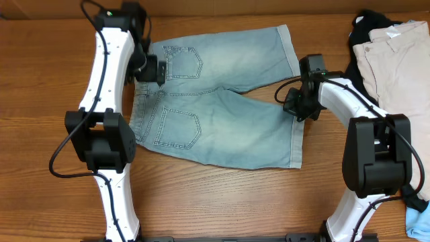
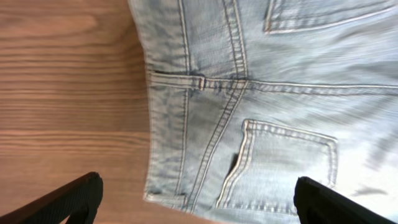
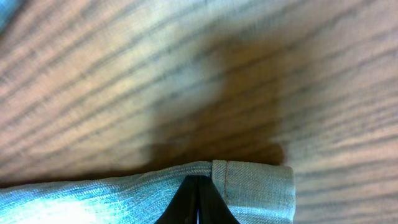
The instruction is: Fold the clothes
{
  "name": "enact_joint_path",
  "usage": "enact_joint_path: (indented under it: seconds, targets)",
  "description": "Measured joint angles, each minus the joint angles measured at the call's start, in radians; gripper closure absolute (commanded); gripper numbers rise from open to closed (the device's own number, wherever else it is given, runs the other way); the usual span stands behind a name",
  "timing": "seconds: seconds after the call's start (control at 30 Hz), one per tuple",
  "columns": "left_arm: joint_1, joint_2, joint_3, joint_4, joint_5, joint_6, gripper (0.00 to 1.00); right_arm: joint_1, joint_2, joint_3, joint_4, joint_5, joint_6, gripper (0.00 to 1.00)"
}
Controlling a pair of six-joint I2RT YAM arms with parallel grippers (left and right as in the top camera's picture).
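The light-blue denim shorts (image 1: 222, 114) lie flat on the wooden table, back pockets up, waistband to the left and legs pointing right. My left gripper (image 1: 151, 70) hovers open over the waistband. In the left wrist view its black fingers (image 2: 68, 199) straddle the shorts (image 2: 261, 93) near the centre seam and a pocket, with nothing between them. My right gripper (image 1: 294, 106) is at the cuffed hem of the near leg. In the right wrist view it (image 3: 198, 186) is shut on the top edge of the denim (image 3: 249, 186) beside the cuff, which is raised off the table.
Beige trousers (image 1: 396, 60) lie on a black garment (image 1: 366, 27) at the table's right edge. A light-blue cloth (image 1: 418, 218) shows at the lower right corner. Bare wood (image 1: 222, 202) runs along the front of the table.
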Motion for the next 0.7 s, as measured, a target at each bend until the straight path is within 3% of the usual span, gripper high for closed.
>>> enact_joint_path:
  seconds: [0.17,0.23,0.4,0.57,0.63,0.67,0.7]
  targets:
    - [0.0,-0.004,0.232,-0.109,0.001,0.0,0.0,0.0,-0.004,0.026,-0.063,-0.003,0.01,0.89]
    - [0.0,-0.022,0.301,-0.108,0.005,0.0,0.0,-0.001,-0.046,0.055,-0.128,-0.003,0.013,0.82]
    - [0.0,-0.186,0.332,-0.109,0.024,-0.003,0.0,-0.001,-0.375,0.191,-0.275,-0.007,0.021,0.53]
    - [0.0,-0.449,0.298,-0.106,0.047,-0.048,0.0,-0.001,-0.713,0.245,-0.488,-0.008,0.046,0.41]
    - [-0.003,-0.589,0.209,-0.105,0.061,-0.067,0.0,-0.001,-0.78,0.246,-0.59,0.01,0.072,0.36]
    - [-0.008,-0.649,0.157,-0.106,0.065,-0.079,0.0,-0.001,-0.8,0.246,-0.639,0.019,0.087,0.04]
    - [-0.015,-0.724,0.081,-0.11,0.065,-0.095,0.0,-0.001,-0.809,0.245,-0.679,0.027,0.105,0.0]
